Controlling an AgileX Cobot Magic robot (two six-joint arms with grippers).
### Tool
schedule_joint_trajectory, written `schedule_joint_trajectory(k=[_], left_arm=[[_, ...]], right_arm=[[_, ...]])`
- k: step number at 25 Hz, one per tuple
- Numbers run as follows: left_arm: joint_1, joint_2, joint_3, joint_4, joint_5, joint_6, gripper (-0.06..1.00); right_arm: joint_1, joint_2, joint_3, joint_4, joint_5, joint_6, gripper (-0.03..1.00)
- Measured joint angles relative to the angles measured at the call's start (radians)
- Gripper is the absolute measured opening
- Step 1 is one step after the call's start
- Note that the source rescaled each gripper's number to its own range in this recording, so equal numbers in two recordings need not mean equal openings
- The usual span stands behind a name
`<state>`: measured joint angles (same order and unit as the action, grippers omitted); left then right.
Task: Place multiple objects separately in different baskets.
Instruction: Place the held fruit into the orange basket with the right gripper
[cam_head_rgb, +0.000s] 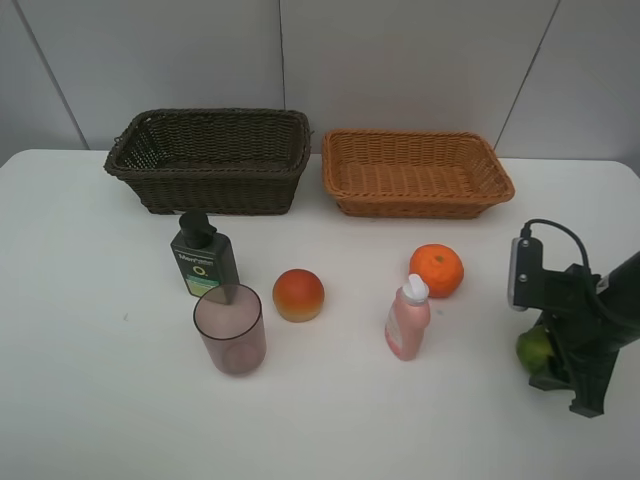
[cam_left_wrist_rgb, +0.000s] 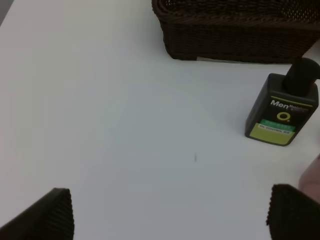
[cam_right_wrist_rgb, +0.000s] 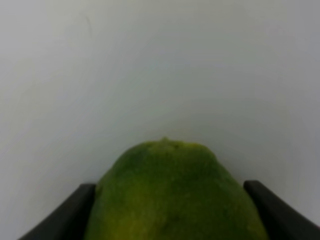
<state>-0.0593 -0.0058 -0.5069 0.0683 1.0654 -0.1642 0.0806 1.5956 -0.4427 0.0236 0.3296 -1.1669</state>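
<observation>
Right pincer (cam_right_wrist_rgb: 171, 200): closed on the green fruit (cam_head_rgb: 533, 348), a finger against each flank, stem end pointing out ahead
Why so: the grip sits across the narrow width, likely so the oval cannot roll out
Green fruit's place: far right of the table (cam_head_rgb: 100, 400), low; cannot tell whether it is lifted clear
Left pincer (cam_left_wrist_rgb: 172, 215): wide, holding nothing, over bare table just left of the pump bottle (cam_left_wrist_rgb: 282, 112) and before the dark basket (cam_left_wrist_rgb: 240, 35); looks parked out of the way
Baskets: dark basket and tan basket (cam_head_rgb: 415, 205) side by side at the back, both with nothing in them
Waiting: cup (cam_head_rgb: 230, 330) touching or just before the pump bottle, red fruit (cam_head_rgb: 298, 294), pink bottle (cam_head_rgb: 407, 322), tangerine (cam_head_rgb: 436, 270)
In the way: tangerine lies near the line to the tan basket; the upright pink bottle would tip if clipped; that basket's right end looks open
</observation>
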Motion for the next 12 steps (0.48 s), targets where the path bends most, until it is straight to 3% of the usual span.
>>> schedule_joint_trajectory(k=[8,12], left_arm=[[0.0,0.0,0.0,0.0,0.0,0.0,1.0],[0.0,0.0,0.0,0.0,0.0,0.0,1.0]], right_arm=[[0.001,-0.002,0.0,0.001,-0.006,0.0,0.45],[0.03,-0.052,-0.029,0.057,0.023,0.023,0.45]])
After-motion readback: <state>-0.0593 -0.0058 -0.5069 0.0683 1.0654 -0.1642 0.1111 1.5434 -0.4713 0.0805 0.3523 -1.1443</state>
